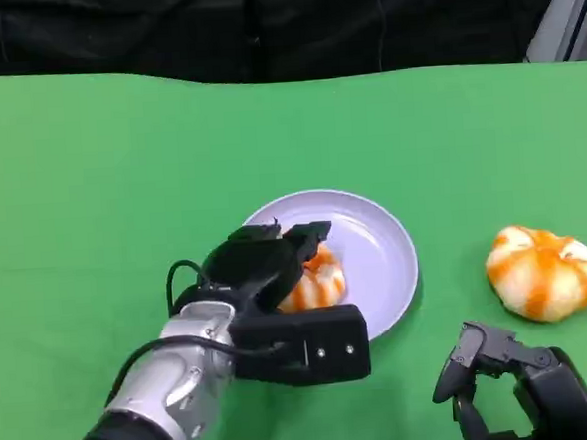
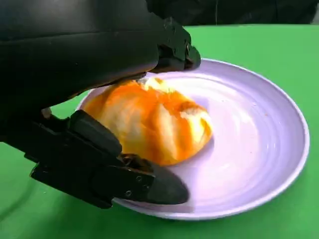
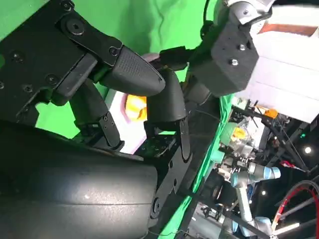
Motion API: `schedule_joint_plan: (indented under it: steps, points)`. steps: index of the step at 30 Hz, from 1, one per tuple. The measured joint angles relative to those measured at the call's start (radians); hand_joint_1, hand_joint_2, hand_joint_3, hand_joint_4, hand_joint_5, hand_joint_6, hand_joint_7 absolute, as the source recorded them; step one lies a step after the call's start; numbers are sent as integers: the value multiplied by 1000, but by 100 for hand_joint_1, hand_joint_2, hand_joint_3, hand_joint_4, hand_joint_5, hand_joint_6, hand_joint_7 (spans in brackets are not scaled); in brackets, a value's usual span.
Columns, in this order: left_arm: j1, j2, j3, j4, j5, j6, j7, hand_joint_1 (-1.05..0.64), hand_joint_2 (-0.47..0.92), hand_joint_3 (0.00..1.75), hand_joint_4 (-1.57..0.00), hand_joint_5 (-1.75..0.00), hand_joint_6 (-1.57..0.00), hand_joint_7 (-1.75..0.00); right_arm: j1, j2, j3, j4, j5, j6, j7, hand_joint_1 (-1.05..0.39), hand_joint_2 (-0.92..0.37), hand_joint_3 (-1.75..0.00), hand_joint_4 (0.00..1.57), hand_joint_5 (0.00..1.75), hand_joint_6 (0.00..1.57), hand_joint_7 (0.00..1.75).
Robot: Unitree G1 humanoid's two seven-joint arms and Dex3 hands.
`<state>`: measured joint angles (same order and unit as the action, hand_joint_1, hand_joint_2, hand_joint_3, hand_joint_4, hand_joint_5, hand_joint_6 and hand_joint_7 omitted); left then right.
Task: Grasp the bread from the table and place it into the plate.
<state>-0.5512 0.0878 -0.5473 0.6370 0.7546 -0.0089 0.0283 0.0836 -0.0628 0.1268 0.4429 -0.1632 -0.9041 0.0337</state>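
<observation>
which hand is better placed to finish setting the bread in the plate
Left. The left hand is already letting go of the orange-and-white striped bread roll on the pale lilac round plate; the right hand holds nothing, off the plate's near right.

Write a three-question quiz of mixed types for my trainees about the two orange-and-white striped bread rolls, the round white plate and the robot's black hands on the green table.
1. True or false: the left hand grips an orange-and-white striped bread roll over the round white plate.
2. Multiple choice: where does the second striped bread roll lie? A) on the plate B) on the green table, to the plate's right C) in the right hand
3. Fill in: the right hand holds ____.

Key: 1 false; 2 B; 3 nothing.
</observation>
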Motion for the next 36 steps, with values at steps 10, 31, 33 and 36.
schedule_joint_plan:
  steps: [10,31,33,36]
  points:
    - [126,85,56,-235,-49,-43,6,-95,92,47,-9,-5,-9,-4,0,0,0,1,0,-1,1,-52,-29,-154,82,175,80,150]
    - [634,153,349,-594,-299,-525,239,-26,92,15,-56,-97,-79,-16,27,2,-2,-29,0,0,4,-52,-32,-150,81,175,78,151]
    - [681,149,369,-583,-317,-612,267,-19,92,15,-62,-98,-85,-20,27,-2,-4,-30,-2,-1,2,-54,-34,-144,80,175,78,152]
    - [719,137,398,-549,-329,-711,295,-13,92,15,-68,-101,-92,-24,27,-2,-4,-30,-2,-1,2,-55,-36,-140,81,175,78,152]
